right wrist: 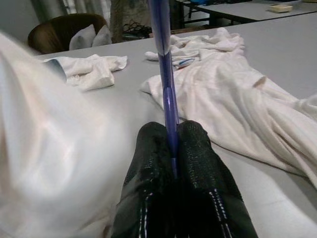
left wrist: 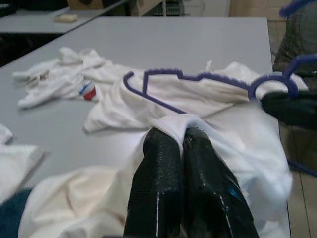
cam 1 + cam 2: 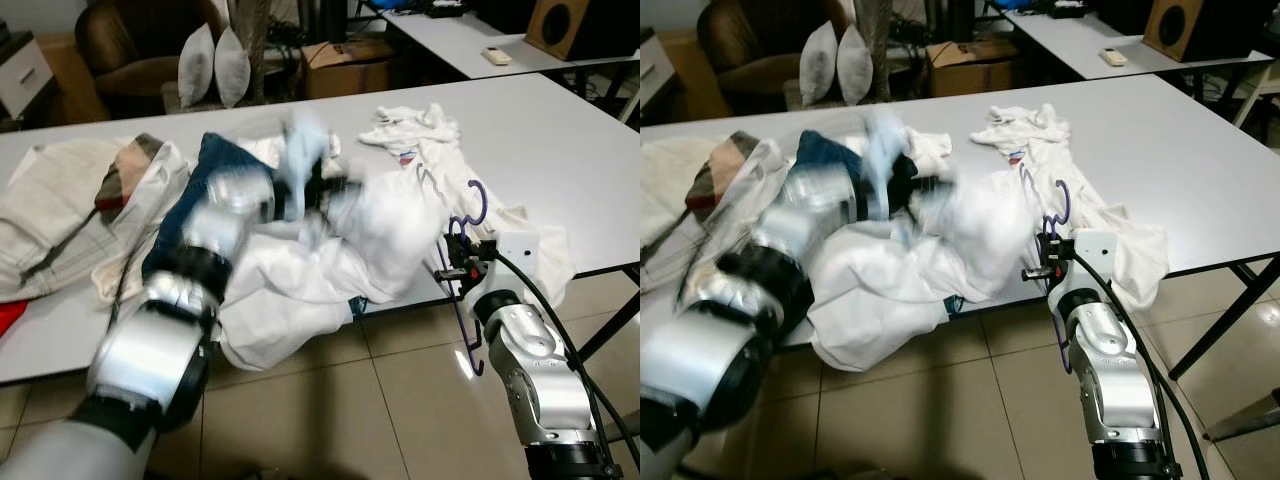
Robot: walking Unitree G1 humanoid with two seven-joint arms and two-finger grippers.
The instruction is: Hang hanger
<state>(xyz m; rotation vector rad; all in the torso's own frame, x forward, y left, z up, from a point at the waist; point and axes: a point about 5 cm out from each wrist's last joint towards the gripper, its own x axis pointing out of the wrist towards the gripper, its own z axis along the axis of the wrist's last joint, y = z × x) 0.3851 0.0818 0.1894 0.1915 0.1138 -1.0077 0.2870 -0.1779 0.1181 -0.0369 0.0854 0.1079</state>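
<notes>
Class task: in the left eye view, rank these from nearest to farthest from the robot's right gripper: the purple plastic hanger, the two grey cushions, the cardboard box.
1. Purple plastic hanger: clamped in the right gripper, at the table's near edge.
2. Cardboard box: beyond the table, centre.
3. Two grey cushions: beyond the table, further left.

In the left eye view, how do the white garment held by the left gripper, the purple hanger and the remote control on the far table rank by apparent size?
1. White garment, largest.
2. Purple hanger.
3. Remote control, smallest, though it lies farthest from the camera.
</notes>
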